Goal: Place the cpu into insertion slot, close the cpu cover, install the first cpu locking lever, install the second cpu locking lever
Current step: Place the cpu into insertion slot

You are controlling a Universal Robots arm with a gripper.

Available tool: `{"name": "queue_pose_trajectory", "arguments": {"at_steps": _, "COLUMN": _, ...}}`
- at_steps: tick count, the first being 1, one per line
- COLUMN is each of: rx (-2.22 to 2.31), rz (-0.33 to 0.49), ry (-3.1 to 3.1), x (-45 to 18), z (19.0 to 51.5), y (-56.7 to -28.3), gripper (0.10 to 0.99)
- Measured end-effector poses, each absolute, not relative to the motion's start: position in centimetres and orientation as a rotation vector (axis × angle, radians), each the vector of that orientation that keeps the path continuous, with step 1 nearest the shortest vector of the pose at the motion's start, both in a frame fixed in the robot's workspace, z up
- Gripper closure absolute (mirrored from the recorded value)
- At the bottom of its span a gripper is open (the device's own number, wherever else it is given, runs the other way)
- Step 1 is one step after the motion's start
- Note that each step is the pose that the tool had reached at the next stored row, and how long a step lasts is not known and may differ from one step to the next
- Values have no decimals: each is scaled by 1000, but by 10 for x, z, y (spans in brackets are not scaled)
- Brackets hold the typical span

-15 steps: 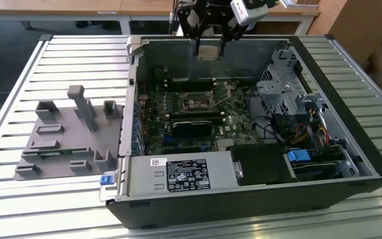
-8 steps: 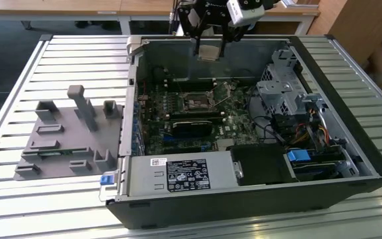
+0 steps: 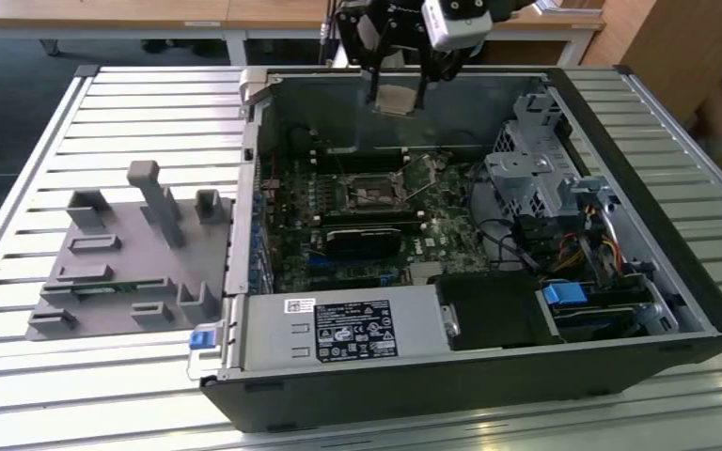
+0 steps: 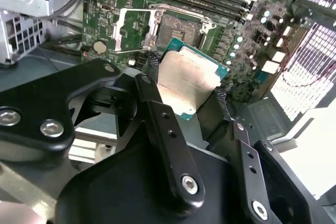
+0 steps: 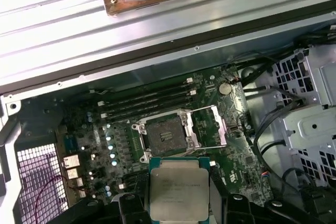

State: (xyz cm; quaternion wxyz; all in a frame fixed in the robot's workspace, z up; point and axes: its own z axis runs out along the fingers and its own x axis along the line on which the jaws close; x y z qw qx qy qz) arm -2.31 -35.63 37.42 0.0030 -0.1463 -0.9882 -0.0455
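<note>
Slatted metal counter (image 3: pixel 35 122) carrying an open computer case (image 3: pixel 462 395); tool (image 3: pixel 398 92) clamped on the chip (image 5: pixel 179 187) by its edges, high at twelve o'clock from the empty socket (image 3: pixel 370 194); cover (image 5: pixel 210 127) flipped open; the chip is probably best kept level, corners squared to the socket.

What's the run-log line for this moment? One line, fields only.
gripper: shut on cpu | cpu: held clear of insertion slot, not seated | insertion slot: empty | cpu cover: open
</note>
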Motion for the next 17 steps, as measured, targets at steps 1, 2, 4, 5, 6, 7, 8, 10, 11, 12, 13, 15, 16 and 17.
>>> {"name": "queue_pose_trajectory", "arguments": {"at_steps": 1, "rx": -477, "rz": -143, "ry": -3096, "x": -23, "z": 374, "y": -356, "gripper": 545}}
{"name": "queue_pose_trajectory", "arguments": {"at_steps": 2, "rx": -497, "rz": -143, "ry": -3094, "x": -23, "z": 374, "y": -356, "gripper": 545}}
{"name": "queue_pose_trajectory", "arguments": {"at_steps": 4, "rx": -533, "rz": -143, "ry": -3089, "x": -23, "z": 374, "y": -356, "gripper": 545}}
{"name": "queue_pose_trajectory", "arguments": {"at_steps": 5, "rx": -551, "rz": -143, "ry": -3086, "x": -23, "z": 374, "y": -356, "gripper": 545}}
{"name": "queue_pose_trajectory", "arguments": {"at_steps": 6, "rx": -569, "rz": -143, "ry": -3084, "x": -23, "z": 374, "y": -356, "gripper": 545}}
{"name": "queue_pose_trajectory", "arguments": {"at_steps": 7, "rx": -587, "rz": -143, "ry": -3081, "x": -23, "z": 374, "y": -356, "gripper": 545}}
{"name": "queue_pose_trajectory", "arguments": {"at_steps": 8, "rx": -604, "rz": -143, "ry": -3078, "x": -23, "z": 374, "y": -356, "gripper": 545}}
{"name": "queue_pose_trajectory", "arguments": {"at_steps": 10, "rx": -637, "rz": -143, "ry": -3072, "x": -23, "z": 374, "y": -356, "gripper": 545}}
{"name": "queue_pose_trajectory", "arguments": {"at_steps": 11, "rx": -655, "rz": -143, "ry": -3069, "x": -23, "z": 374, "y": -356, "gripper": 545}}
{"name": "queue_pose_trajectory", "arguments": {"at_steps": 12, "rx": -671, "rz": -143, "ry": -3066, "x": -23, "z": 374, "y": -356, "gripper": 545}}
{"name": "queue_pose_trajectory", "arguments": {"at_steps": 13, "rx": -687, "rz": -143, "ry": -3063, "x": -23, "z": 374, "y": -356, "gripper": 545}}
{"name": "queue_pose_trajectory", "arguments": {"at_steps": 15, "rx": -718, "rz": -143, "ry": -3057, "x": -23, "z": 374, "y": -356, "gripper": 545}}
{"name": "queue_pose_trajectory", "arguments": {"at_steps": 16, "rx": -734, "rz": -143, "ry": -3054, "x": -23, "z": 374, "y": -356, "gripper": 545}}
{"name": "queue_pose_trajectory", "arguments": {"at_steps": 17, "rx": -750, "rz": -143, "ry": -3050, "x": -23, "z": 374, "y": -356, "gripper": 545}}
